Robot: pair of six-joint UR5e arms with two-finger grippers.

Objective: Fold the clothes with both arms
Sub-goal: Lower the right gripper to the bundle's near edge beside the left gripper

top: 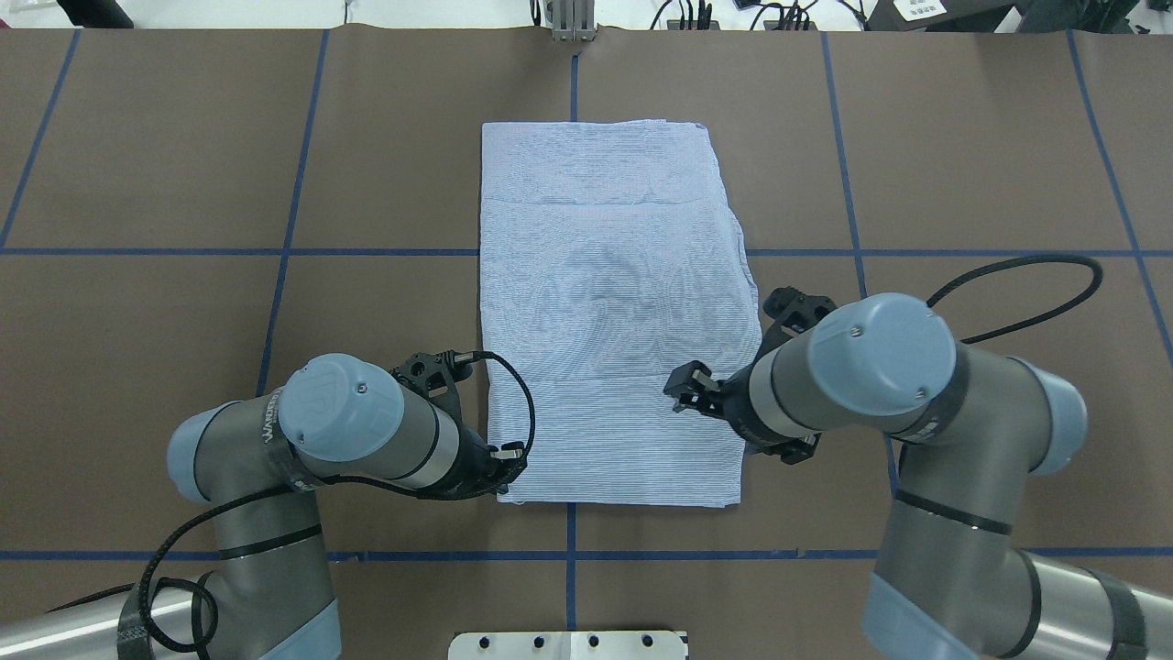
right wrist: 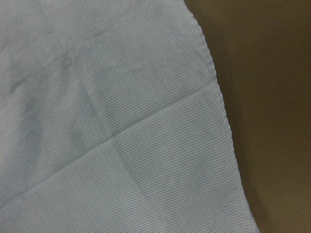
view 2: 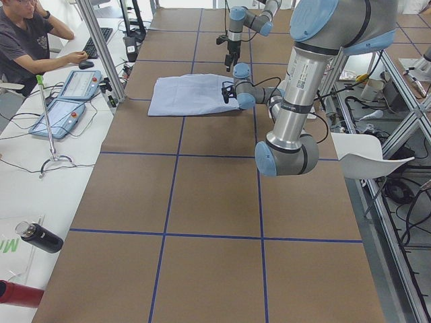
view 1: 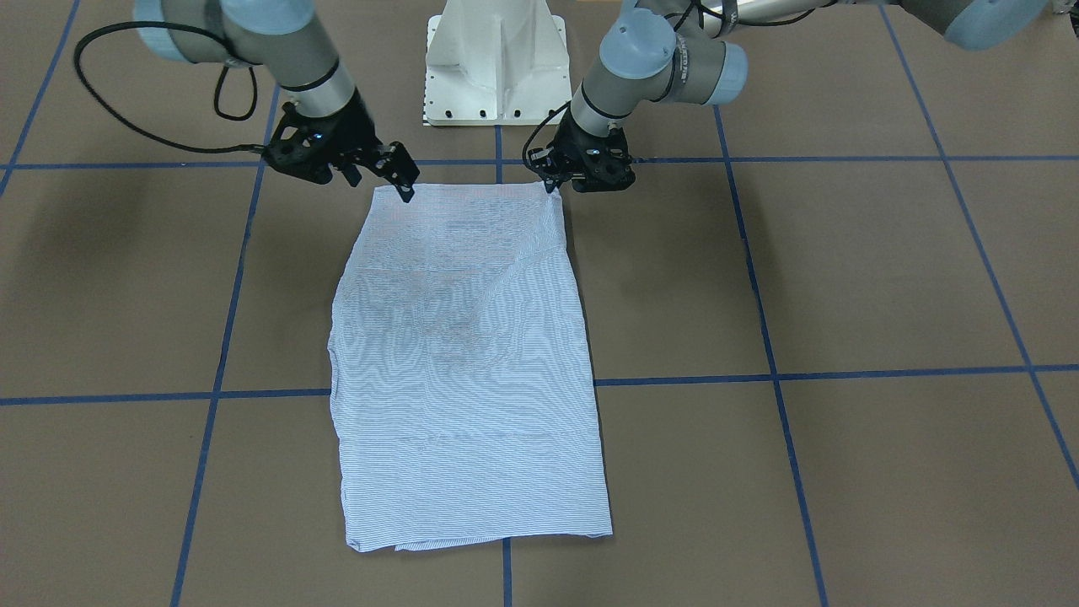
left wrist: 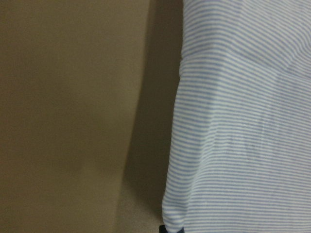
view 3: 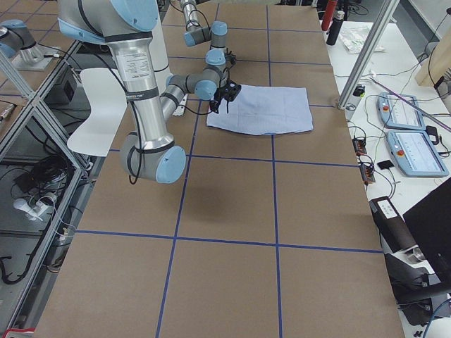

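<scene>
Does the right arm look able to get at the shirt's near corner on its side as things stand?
Probably yes: the right gripper, jaws apart, hovers over the shirt, a little way off that corner. Nothing lies between them, and the left gripper is at the other near corner.

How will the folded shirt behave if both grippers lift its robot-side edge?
The shirt is thin cloth lying flat with soft creases, so it will probably sag between lifted corners. Layers peeking out at its opposite edge could slip apart. It looks light, likely dragging easily.
</scene>
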